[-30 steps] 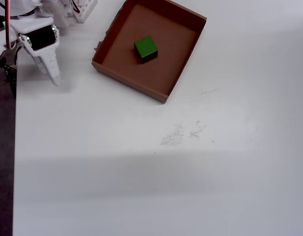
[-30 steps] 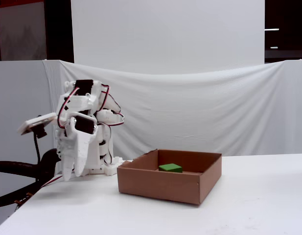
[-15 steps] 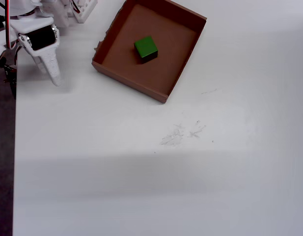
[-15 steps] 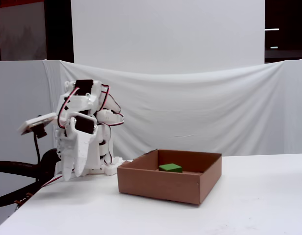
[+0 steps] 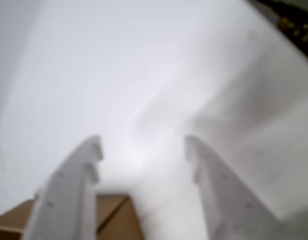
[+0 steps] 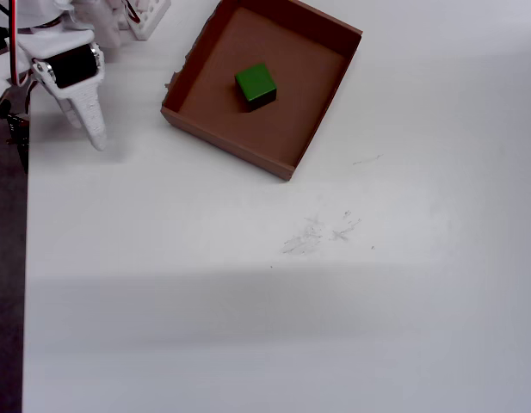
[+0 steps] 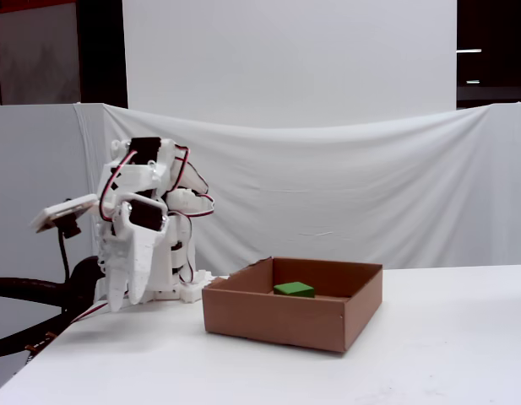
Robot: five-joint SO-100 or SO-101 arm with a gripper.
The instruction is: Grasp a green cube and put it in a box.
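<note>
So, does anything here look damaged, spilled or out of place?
Nothing serious. The green cube lies inside the box. The box's torn wall end looks ragged, and faint scuff marks show on the table.

Makeshift robotics test setup, likely lab or hobby workspace. White surface (image 7: 446, 337) backed by draped white cloth (image 7: 344, 194) with flat white panel (image 7: 285, 59) above, forming plain backdrop. Dark room visible beyond panel, ceiling light strips (image 7: 469, 51) at top right in fixed view. White 3D-printed arm (image 7: 142, 236) with exposed red and black servo wiring (image 7: 186, 173) stands at surface edge. Faint scuff marks (image 6: 321, 231) on surface in overhead view.
</note>
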